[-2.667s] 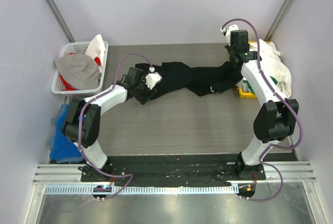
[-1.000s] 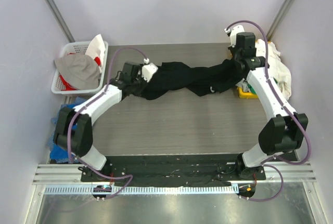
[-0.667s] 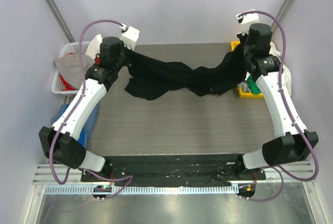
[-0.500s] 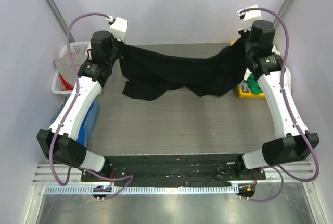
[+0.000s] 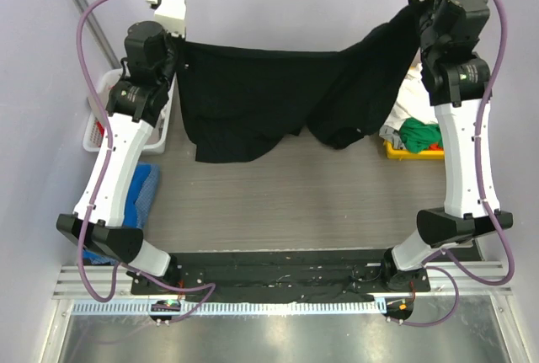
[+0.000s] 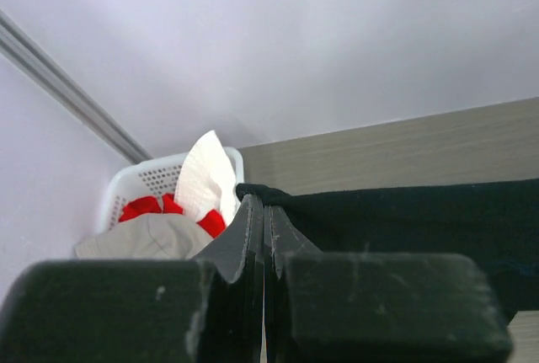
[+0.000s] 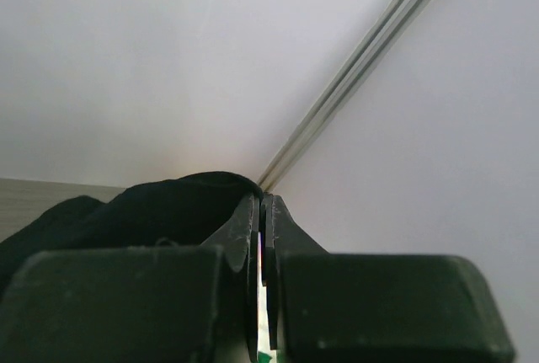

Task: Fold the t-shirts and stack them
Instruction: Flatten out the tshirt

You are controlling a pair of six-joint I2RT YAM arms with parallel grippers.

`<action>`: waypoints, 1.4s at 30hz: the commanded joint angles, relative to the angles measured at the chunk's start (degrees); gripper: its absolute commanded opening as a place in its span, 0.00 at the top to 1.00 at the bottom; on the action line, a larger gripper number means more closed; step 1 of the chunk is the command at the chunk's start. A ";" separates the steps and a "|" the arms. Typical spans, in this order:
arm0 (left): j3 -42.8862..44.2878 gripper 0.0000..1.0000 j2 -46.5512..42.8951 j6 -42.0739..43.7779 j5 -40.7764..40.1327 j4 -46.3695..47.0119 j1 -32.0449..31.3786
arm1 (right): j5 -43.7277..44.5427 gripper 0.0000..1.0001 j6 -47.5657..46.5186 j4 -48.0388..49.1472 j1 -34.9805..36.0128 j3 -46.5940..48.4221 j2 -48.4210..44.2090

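The hanging black t-shirt screens the far part of the table in the top view. There the left arm covers much of the white basket and part of a blue cloth. The right arm and the shirt cover much of the yellow bin.

From above, the fingertips of the left gripper and right gripper are lost behind wrists and cloth. The right wrist is clipped by the upper edge. In both wrist views the near finger bases are dark blurs, and the shirt runs off the edge.
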 commanded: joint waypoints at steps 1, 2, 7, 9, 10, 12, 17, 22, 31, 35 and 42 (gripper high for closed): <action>4.94 1.00 -0.74 -2.18 3.36 -4.61 -0.60 | -4.15 0.99 -0.39 -4.36 0.05 4.71 -3.14; 4.50 1.00 -1.44 -2.36 4.24 -4.79 -1.38 | -6.42 0.99 0.31 -4.80 0.14 4.36 -4.03; -1.38 1.00 -8.80 -2.53 6.01 -4.79 -7.27 | -13.64 0.99 6.46 -8.93 0.23 3.65 -9.74; -3.49 1.00 -11.45 -3.67 6.44 -4.26 -7.72 | -17.15 0.99 9.10 -9.11 0.23 1.73 -13.25; -4.28 1.00 -12.86 -3.85 6.88 -3.83 -7.72 | -18.13 0.99 10.07 -8.59 0.23 0.93 -14.57; -5.69 1.00 -17.08 -3.77 6.28 -3.04 -7.63 | -19.62 0.99 12.27 -7.62 0.31 -0.65 -18.18; -4.21 1.00 -22.62 -3.59 5.31 -5.58 -7.72 | -22.36 0.99 14.30 -7.53 0.23 -0.83 -21.96; -1.57 1.00 -23.77 -2.19 4.08 -6.02 -7.63 | -18.87 0.99 12.28 -7.79 -0.30 3.73 -21.53; -4.46 1.00 -22.11 2.03 -4.97 -0.14 -7.72 | -10.93 0.99 7.18 -7.18 -0.39 13.49 -14.07; -4.21 1.00 -18.24 5.02 -9.54 6.54 -7.63 | -6.55 0.99 5.51 -3.31 -0.30 15.07 -10.11; 4.14 1.00 -7.61 3.45 -12.36 10.33 -1.93 | -2.24 0.99 2.96 -1.11 -0.39 20.43 -1.67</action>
